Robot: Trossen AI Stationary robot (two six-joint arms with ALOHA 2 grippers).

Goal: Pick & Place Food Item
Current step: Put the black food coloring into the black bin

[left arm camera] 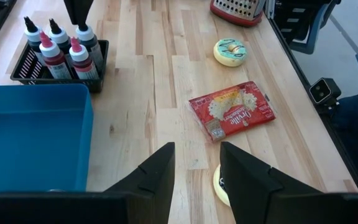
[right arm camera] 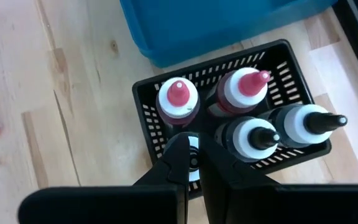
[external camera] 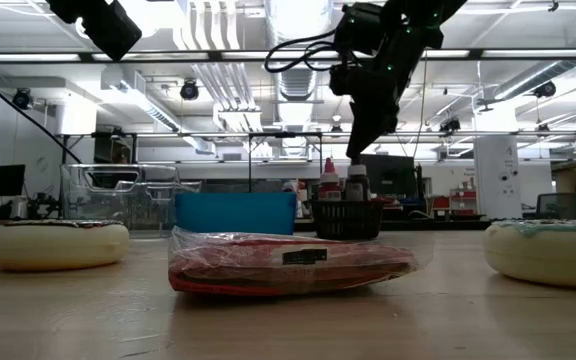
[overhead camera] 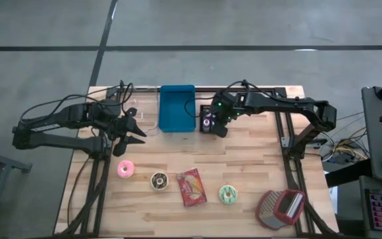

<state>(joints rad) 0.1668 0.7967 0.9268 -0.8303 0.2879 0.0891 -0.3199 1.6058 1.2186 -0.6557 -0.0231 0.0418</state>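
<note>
The left tool (overhead camera: pixel 136 129) hangs over the left part of the surface (overhead camera: pixel 257 166), its fingers partly apart with nothing between them. Just nearer than it lies a pink donut (overhead camera: pixel 125 168), and right of that a dark-topped donut (overhead camera: pixel 158 180). In the left wrist view the fingers point across the surface toward the popcorn packet (left arm camera: pixel 232 111), with a pale round item partly showing just past them.

The blue bin (overhead camera: pixel 177 107) sits at the far edge, between the two arms. The packet lies near the middle of the near row, its long axis running roughly near-to-far with a slight tilt. A green donut (overhead camera: pixel 228 194) sits right of it, and a grater (overhead camera: pixel 281 207) lies at the near right corner.

The right tool (right arm camera: pixel 193 163) hangs directly over the black basket (right arm camera: pixel 166 93) of bottles just right of the bin. Its fingers are pressed together and grip nothing; the tips come down among the bottle caps.

All the food lies nearward of both tools. The left tool is close to the pink donut; the right would have to leave the basket and travel well nearward, so the left arm looks better placed for a pick.
</note>
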